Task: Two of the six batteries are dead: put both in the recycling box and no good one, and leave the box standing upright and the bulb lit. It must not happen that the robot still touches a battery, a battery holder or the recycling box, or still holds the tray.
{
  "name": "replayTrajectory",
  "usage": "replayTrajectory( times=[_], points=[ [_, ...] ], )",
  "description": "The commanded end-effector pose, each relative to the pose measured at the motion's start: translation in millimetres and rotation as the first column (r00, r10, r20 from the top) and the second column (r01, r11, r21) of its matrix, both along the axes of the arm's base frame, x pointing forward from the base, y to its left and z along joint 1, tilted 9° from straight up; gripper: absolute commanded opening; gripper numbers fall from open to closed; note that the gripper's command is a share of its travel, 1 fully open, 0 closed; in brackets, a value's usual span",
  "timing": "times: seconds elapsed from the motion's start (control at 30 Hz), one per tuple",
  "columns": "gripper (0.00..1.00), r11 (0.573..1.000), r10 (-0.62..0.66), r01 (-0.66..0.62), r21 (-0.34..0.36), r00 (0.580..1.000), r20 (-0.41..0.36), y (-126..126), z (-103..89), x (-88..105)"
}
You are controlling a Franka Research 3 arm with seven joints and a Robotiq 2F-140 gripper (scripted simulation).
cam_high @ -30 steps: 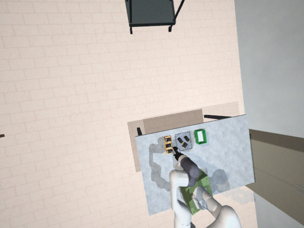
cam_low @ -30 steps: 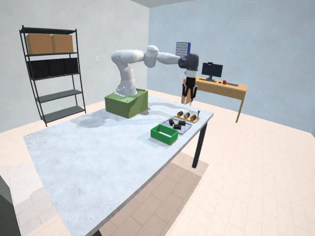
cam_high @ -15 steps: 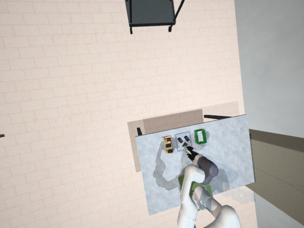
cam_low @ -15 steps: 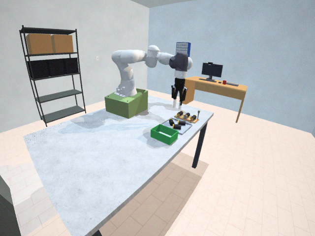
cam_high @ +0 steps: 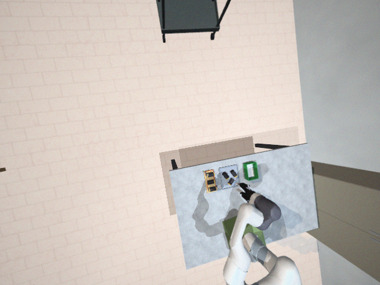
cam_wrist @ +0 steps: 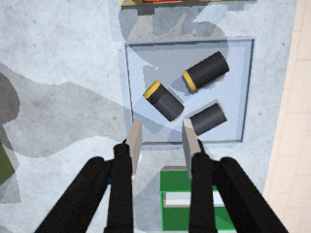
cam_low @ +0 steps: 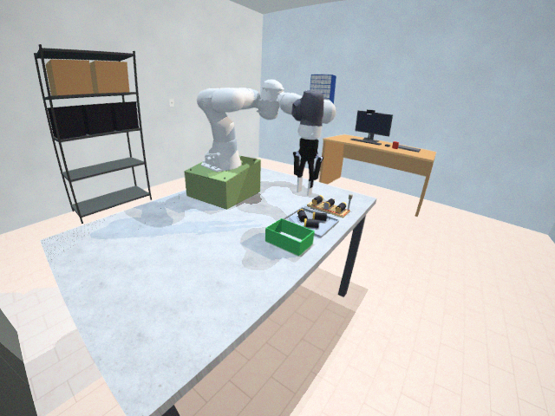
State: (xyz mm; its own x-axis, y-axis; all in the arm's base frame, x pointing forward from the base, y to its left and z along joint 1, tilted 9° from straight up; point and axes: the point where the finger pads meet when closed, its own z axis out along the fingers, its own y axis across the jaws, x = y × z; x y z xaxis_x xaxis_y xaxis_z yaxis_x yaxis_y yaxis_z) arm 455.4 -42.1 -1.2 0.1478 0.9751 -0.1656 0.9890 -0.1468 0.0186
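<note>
Fingers [cam_high: 240,190] [cam_low: 299,184] stand partly open above the worktop [cam_high: 285,184] [cam_low: 179,290] [cam_wrist: 73,58], gripping nothing. Past their tips in the wrist view lies a shallow, pale blue-grey tray [cam_high: 220,176] [cam_low: 326,227] [cam_wrist: 238,97] with a thin dark rim. Farther beyond is the yellow-orange holder [cam_high: 209,170] [cam_low: 324,210] [cam_wrist: 131,4], trimmed red. The upright green recycling box [cam_high: 245,171] [cam_low: 282,239] [cam_wrist: 172,180], whitish inside, is partly hidden behind the fingers there. Three black, yellow-ended batteries [cam_high: 225,175] [cam_low: 311,223] [cam_wrist: 165,101] lie at angles on the tray; three similar cells [cam_high: 210,181] [cam_low: 340,207] sit side by side in the holder.
</note>
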Motion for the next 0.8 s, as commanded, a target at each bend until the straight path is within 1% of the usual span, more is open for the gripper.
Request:
replayTrajectory(
  times=[0.0, 0.07, 0.1, 0.23, 0.3, 0.33, 0.4, 0.47, 0.7, 0.77],
  points=[
    [0.29, 0.986, 0.169, -0.168, 0.005, 0.985, -0.023, 1.3, 1.3, 1.4],
    [0.29, 0.957, 0.289, -0.289, 0.01, 0.956, -0.043, 1.3, 1.3, 1.4],
    [0.29, 0.935, 0.356, -0.356, 0.014, 0.933, -0.054, 1.3, 1.3, 1.4],
    [0.29, 0.806, 0.591, -0.59, 0.036, 0.801, -0.093, 1.3, 1.3, 1.4],
    [0.29, 0.751, 0.659, -0.658, 0.045, 0.745, -0.104, 1.3, 1.3, 1.4],
    [0.29, 0.734, 0.678, -0.678, 0.048, 0.727, -0.107, 1.3, 1.3, 1.4],
    [0.29, 0.734, 0.678, -0.678, 0.048, 0.727, -0.107, 1.3, 1.3, 1.4],
    [0.29, 0.719, 0.694, -0.694, 0.05, 0.711, -0.11, 1.3, 1.3, 1.4],
    [0.29, 0.718, 0.695, -0.694, 0.05, 0.711, -0.11, 1.3, 1.0, 1.4],
    [0.29, 0.718, 0.695, -0.694, 0.05, 0.711, -0.11, 0.4, -4.3, 1.4]
  ],
)
